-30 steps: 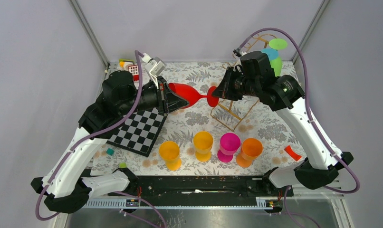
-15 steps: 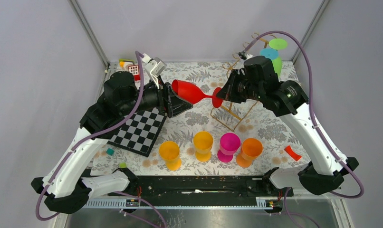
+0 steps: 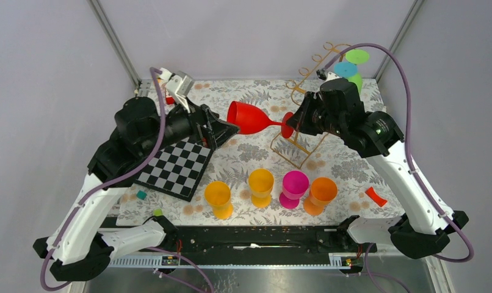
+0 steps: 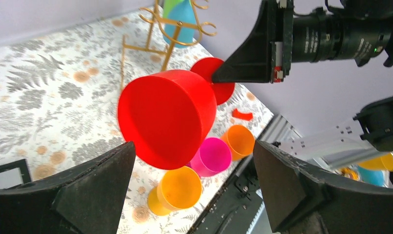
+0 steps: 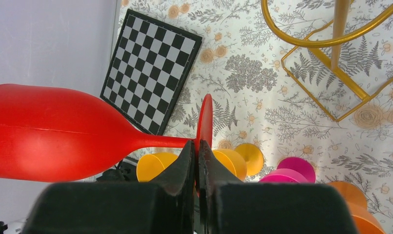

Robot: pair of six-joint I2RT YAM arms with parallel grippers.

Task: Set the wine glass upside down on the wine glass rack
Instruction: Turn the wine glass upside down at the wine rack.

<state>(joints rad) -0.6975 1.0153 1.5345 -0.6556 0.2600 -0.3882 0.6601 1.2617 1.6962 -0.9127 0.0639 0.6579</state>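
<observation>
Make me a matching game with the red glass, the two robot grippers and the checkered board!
1 red wine glass
2 left gripper
3 right gripper
4 chessboard

A lies flat on the table
B open, holding nothing
C held sideways in the air
D shut on the glass

Pairs: 1-C, 2-B, 3-D, 4-A

wine glass [image 3: 249, 117]: smooth red plastic, a soft sheen is seen
wine glass rack [image 5: 341, 29]: thin metal wire, finished in glossy gold
table cover [image 3: 347, 162]: leaf-printed, matt
</observation>
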